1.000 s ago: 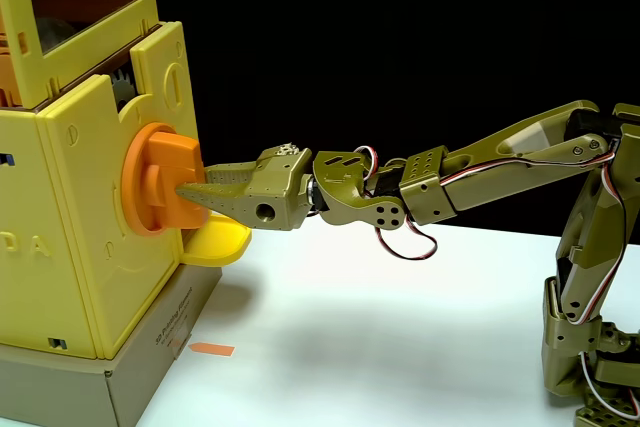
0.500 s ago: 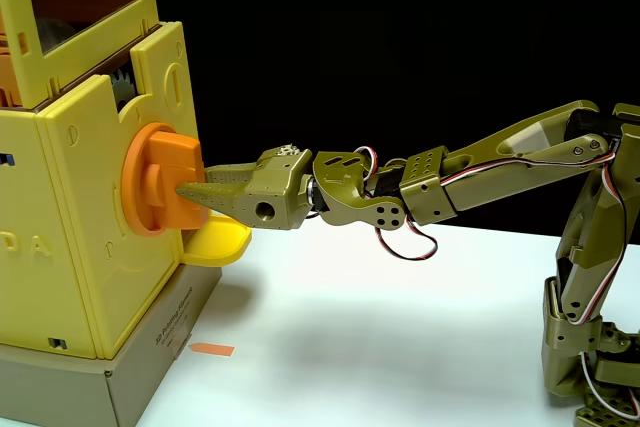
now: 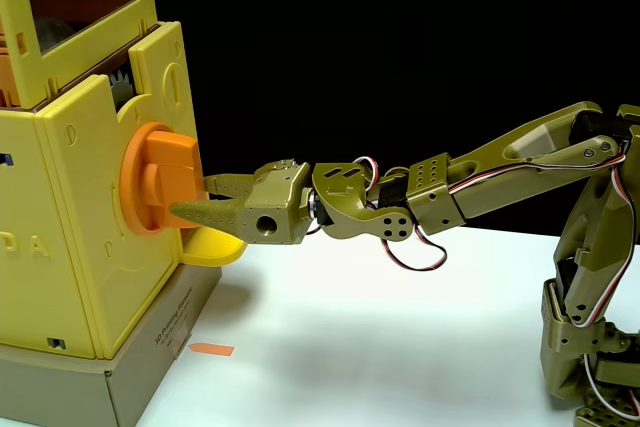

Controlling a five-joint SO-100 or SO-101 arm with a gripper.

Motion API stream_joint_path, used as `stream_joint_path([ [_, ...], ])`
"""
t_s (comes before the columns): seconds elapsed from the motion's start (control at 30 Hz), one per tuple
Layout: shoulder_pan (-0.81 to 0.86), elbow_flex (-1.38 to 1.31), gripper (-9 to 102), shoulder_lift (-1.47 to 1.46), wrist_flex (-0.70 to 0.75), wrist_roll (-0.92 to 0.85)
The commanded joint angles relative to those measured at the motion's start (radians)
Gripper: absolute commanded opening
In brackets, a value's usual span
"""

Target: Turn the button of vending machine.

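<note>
In the fixed view the tall yellow vending machine [image 3: 80, 247] stands at the left on a grey base. Its orange button [image 3: 150, 182], a disc with a thick bar, faces right. My olive gripper [image 3: 190, 197] reaches in from the right and is opening at the bar. The near finger [image 3: 205, 212] lies across the bar's lower front. The thinner far finger [image 3: 228, 183] meets the bar higher up. The gripper is half open, so the fingers appear one above the other.
A yellow scoop tray [image 3: 215, 247] juts out just under the gripper. The grey cardboard base [image 3: 130, 377] carries the machine, and a small orange strip [image 3: 212, 349] lies on the white table beside it. The arm's base [image 3: 590, 347] stands at the right edge.
The gripper has opened and dropped a little. Its fingers, earlier seen as one wedge on the bar, now appear one above the other. The forearm sits slightly lower.
</note>
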Motion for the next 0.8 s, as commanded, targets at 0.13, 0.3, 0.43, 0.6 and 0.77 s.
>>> stream_joint_path([
  [0.13,-0.006,0.012,31,0.097,-0.02,0.012],
  [0.3,0.025,0.077,32,0.141,-0.012,-0.172],
  [0.43,0.054,0.132,32,0.21,0.095,-0.371],
  [0.6,0.069,0.245,33,0.359,0.198,-0.627],
  [0.77,0.078,0.341,35,0.591,0.314,-1.077],
])
